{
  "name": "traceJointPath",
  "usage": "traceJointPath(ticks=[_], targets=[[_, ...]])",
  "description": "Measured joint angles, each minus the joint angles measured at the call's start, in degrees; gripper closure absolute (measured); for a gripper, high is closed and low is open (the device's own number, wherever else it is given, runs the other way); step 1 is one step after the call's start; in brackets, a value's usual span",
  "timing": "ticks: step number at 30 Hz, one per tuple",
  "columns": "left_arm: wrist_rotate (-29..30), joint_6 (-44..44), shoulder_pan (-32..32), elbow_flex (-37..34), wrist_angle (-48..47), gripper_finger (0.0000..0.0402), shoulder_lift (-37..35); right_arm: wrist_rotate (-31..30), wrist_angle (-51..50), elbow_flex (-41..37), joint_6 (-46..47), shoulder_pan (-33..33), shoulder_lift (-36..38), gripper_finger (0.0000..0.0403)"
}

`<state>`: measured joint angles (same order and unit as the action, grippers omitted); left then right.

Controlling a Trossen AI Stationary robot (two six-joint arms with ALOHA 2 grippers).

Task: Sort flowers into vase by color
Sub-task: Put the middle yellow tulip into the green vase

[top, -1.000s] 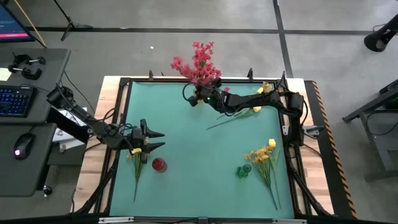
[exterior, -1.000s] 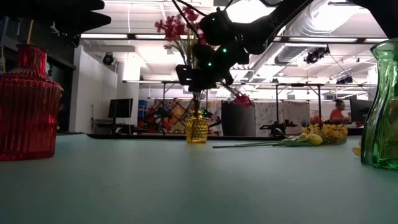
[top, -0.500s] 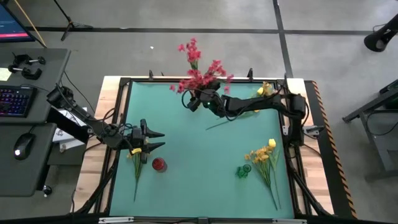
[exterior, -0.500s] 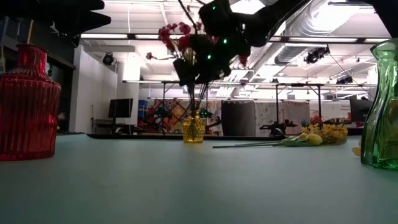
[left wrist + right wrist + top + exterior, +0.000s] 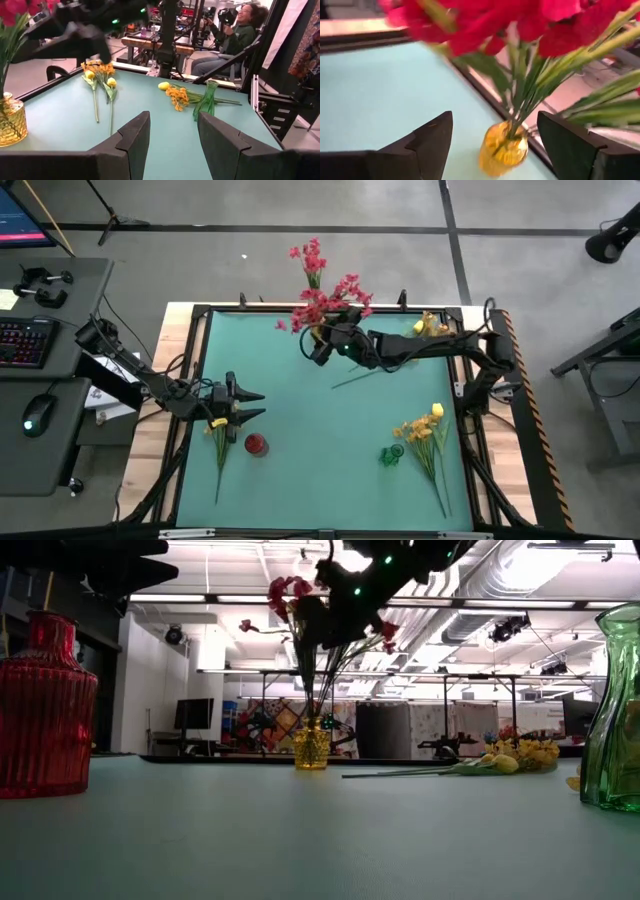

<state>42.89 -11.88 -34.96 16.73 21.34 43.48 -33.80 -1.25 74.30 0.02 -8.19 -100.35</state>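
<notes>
No legible text, labels, brands, numbers or signs in any view; monitor (image 5: 22, 215) at the high view's upper left too small to read.

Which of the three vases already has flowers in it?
The yellow vase at the far edge holds red-pink flowers. The red vase and green vase are empty.

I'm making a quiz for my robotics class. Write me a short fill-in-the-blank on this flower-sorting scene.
1. The red-pink artificial flowers stand in the small ___ glass vase.
2. The right claw hangs ___, gripping nothing.
3. The ribbed ___ glass vase holds no flowers.
4. The tall green glass vase stands beside the loose ___ blossoms.

Missing words: yellow; open; red; orange-yellow
</notes>
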Motion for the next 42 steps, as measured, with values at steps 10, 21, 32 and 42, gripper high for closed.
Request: traceJointPath(ticks=[10, 21, 32, 42], targets=[[1.21, -1.19, 0.00, 0.00, 1.33, 0.0250, 0.00, 9.32, -21.83, 0.00, 8.83, 5.07, 5.34, 0.0121], [1.45, -4.52, 0.00, 0.00, 1.31, 0.0250, 0.02, 11.74, -50.03, -0.17, 26.91, 10.13, 5.61, 0.0121], [1.47, -4.48, 0.00, 0.00, 0.85, 0.0250, 0.02, 3.13, -63.82, -4.93, 45.49, 7.38, 6.98, 0.0121], [1.45, -3.52, 0.07, 0.00, 0.74, 0.0250, 0.02, 4.66, -41.45, -24.67, 74.21, -1.55, 17.52, 0.0121]])
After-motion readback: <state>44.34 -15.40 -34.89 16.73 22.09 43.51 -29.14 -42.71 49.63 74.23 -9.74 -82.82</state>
